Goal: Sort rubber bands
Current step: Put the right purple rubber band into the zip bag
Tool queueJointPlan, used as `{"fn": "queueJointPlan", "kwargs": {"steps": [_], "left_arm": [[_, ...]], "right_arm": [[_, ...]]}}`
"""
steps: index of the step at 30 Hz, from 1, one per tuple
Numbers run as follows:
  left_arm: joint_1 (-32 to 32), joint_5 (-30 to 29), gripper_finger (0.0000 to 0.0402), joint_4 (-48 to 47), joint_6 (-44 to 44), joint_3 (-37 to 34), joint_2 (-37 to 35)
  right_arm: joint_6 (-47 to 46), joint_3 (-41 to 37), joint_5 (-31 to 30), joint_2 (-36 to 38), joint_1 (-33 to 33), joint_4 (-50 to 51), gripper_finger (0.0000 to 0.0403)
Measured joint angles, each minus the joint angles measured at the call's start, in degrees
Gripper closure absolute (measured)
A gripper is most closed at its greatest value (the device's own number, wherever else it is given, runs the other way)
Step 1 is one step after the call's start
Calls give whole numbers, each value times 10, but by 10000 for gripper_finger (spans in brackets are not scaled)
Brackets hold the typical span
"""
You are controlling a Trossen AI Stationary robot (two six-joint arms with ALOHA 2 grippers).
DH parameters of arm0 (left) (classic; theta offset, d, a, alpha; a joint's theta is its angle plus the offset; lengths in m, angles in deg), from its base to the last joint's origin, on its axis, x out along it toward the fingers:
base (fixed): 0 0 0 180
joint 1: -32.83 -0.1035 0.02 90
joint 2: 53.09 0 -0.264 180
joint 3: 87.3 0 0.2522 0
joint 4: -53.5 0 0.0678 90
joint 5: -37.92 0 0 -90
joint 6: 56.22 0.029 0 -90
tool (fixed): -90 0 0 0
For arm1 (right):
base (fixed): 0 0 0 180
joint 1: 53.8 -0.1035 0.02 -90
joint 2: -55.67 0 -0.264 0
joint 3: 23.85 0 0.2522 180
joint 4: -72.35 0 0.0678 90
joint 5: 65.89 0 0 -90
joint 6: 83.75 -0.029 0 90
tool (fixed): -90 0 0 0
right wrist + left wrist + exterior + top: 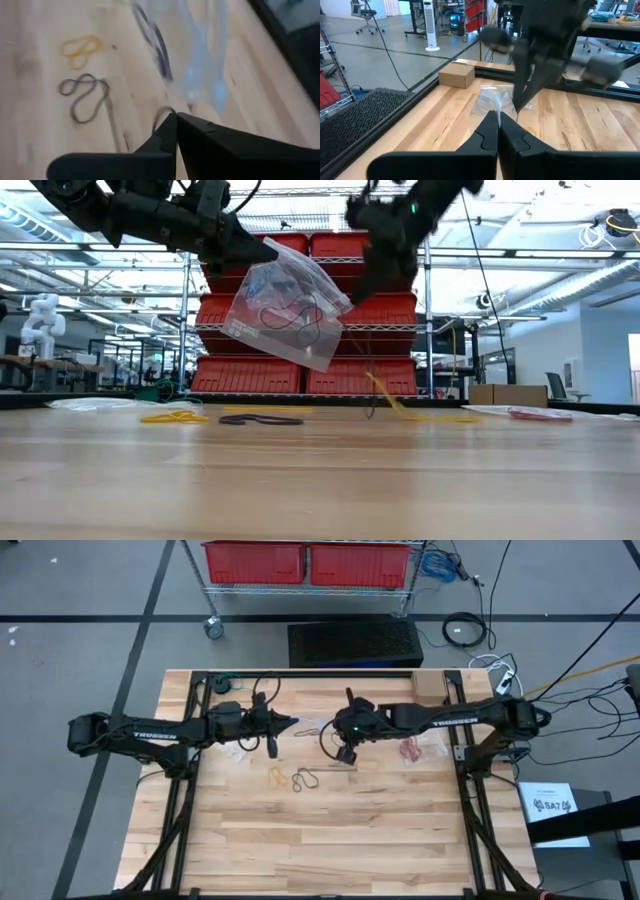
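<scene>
My left gripper is shut on a clear plastic bag that has black rubber bands inside, high over the table's middle. My right gripper is shut just to the right of the bag, also raised. A thin dark loop shows at its fingertips. One yellowish band and one black band lie flat on the wood below. My left gripper pinches the bag's upper edge between its two fingers, coming level from the table's left. The bag hangs tilted below the fingertips, clear of the table. My right gripper pinches a black rubber band at its fingertips, slanting down. A long strand shows, hanging down toward the table.
A clear bag with red bands lies on the table's right part. Another clear bag lies under the left arm. A small cardboard box stands at the far edge. Red bins fill the rack behind the table.
</scene>
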Motion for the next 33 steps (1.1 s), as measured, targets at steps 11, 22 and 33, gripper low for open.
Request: {"fn": "queueJointPlan", "kwargs": {"steps": [11,22,33], "left_arm": [[0,3,402,0,-1,0,0],[0,5,402,0,-1,0,0],[1,35,402,0,-1,0,0]], "right_arm": [[29,127,-2,2,-33,108,403],[-11,213,45,2,-32,264,403],[10,270,108,2,-32,271,403]]}}
